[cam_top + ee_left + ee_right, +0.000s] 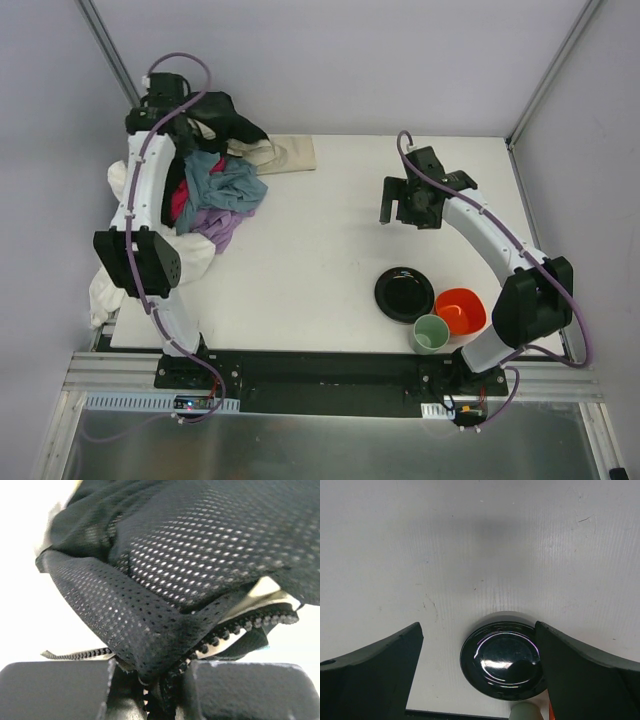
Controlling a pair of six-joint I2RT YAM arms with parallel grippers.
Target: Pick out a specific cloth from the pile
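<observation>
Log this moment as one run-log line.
left hand: shut on black mesh garment | right hand: open, empty, over table | lavender cloth: in pile, ungrasped

There was one black plate [404, 294], one orange bowl [461, 310] and one pale green cup [432, 333]. One pile [232, 185] held perhaps six garments, overlaps blurring the count: among them one lavender cloth [222, 226] and one black mesh garment [190, 545].

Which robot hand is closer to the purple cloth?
Left. The left hand pinches black mesh cloth at the pile's far side, just beyond the purple cloth. The right hand hangs open over the table, far across.
</observation>
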